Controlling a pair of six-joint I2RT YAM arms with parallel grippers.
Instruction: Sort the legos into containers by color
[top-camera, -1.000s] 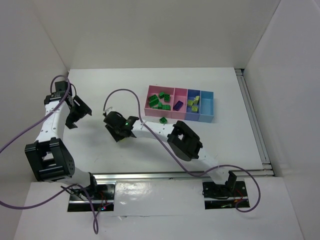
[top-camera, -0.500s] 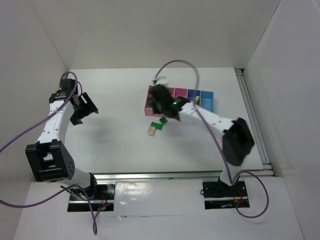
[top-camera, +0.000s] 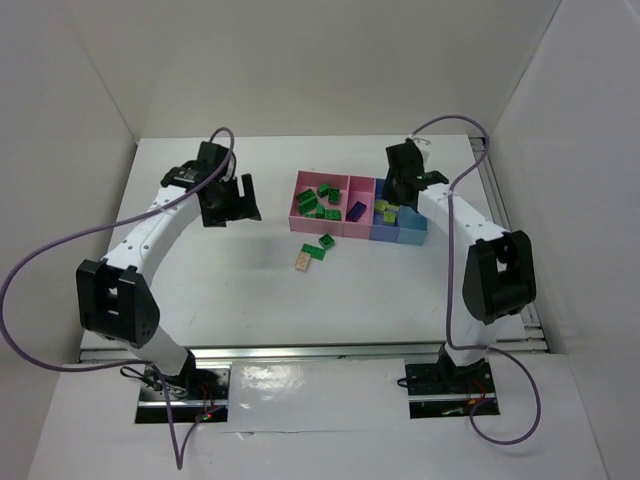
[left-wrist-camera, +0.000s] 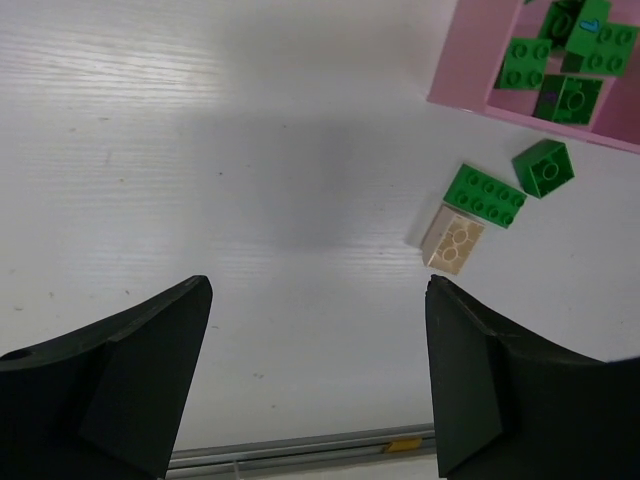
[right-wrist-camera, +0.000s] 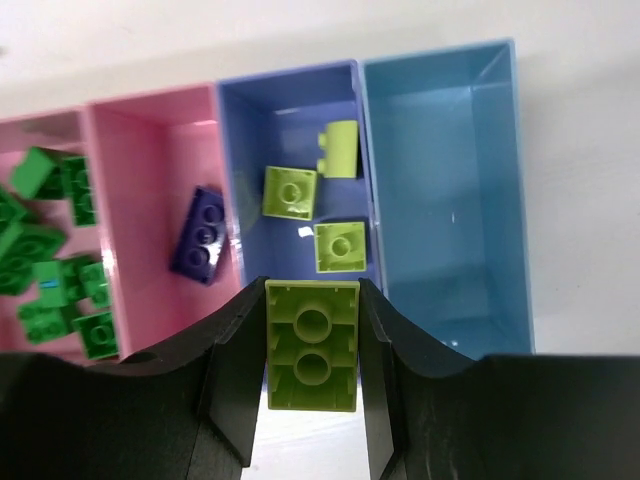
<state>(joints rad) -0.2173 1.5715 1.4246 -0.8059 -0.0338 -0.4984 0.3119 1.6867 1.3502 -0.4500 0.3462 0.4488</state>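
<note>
My right gripper (right-wrist-camera: 312, 300) is shut on a yellow-green lego (right-wrist-camera: 312, 345) and holds it above the near wall of the blue bin (right-wrist-camera: 240, 120). Three yellow-green legos (right-wrist-camera: 290, 192) lie in that bin. The light blue bin (right-wrist-camera: 445, 190) is empty. A purple lego (right-wrist-camera: 204, 234) lies in the narrower pink bin (right-wrist-camera: 140, 180). Several dark green legos (right-wrist-camera: 50, 270) lie in the large pink bin (top-camera: 300, 208). On the table, two dark green legos (left-wrist-camera: 485, 194) and a beige lego (left-wrist-camera: 453, 240) lie in front of the bins. My left gripper (left-wrist-camera: 318, 290) is open and empty, left of them.
The metal rail (top-camera: 330, 350) runs along the table's near edge, and another rail (top-camera: 505, 240) along its right edge. White walls close the back and sides. My left arm's cable (top-camera: 60, 250) loops at the far left.
My right arm has swung from the left middle of the table across to above the blue bin. The beige lego now shows on the table. My left gripper has moved right towards the bins.
</note>
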